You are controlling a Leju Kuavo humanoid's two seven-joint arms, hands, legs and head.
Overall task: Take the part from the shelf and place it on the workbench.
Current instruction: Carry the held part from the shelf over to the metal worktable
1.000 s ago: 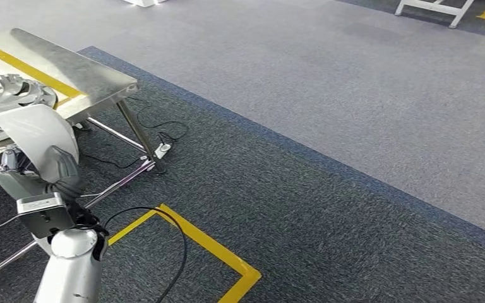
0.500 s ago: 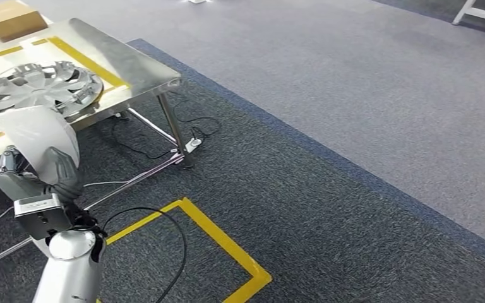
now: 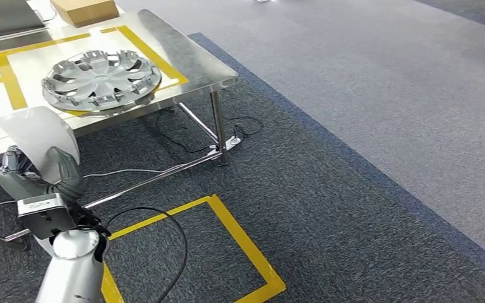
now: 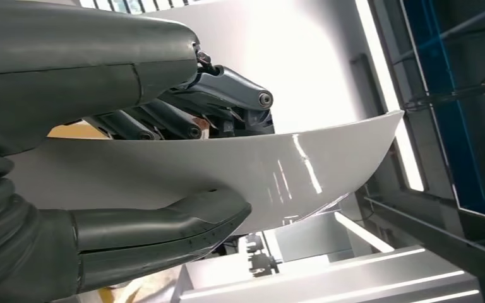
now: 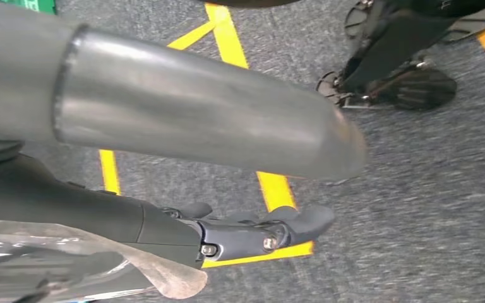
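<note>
The robot is carrying the part toward the workbench; the pick from the shelf looks done and the transport step is in hand. Nearest, the left hand (image 3: 38,177) is gripping a white curved panel (image 3: 35,136), holding it upright in front of the body. In the left wrist view the thick thumb (image 4: 164,221) is pressing against one face of the panel (image 4: 303,170) while the darker fingers (image 4: 227,95) are closing on the other face, so the hand is clamped on the sheet, not spread. The panel is hanging in the air, just short of the near edge of the stainless workbench (image 3: 208,66), not yet over it.

The right hand (image 5: 259,230) is hanging low over the dark carpet (image 5: 417,189) and a yellow tape line (image 5: 275,186); its fingers are lying fairly straight with nothing between them, so I am judging it as empty and loosely open.

Farther off, yellow floor tape (image 3: 240,240) is marking a square on the carpet, and a black cable (image 3: 180,243) is looping across it. On the bench a silver hubcap (image 3: 101,79) is sitting inside a yellow-taped zone, with a cardboard box (image 3: 82,9) behind it.

The next move is likely calling for closing in on the bench, raising the panel over the tabletop, and setting it on a bare patch beside the hubcap before easing the grip.
</note>
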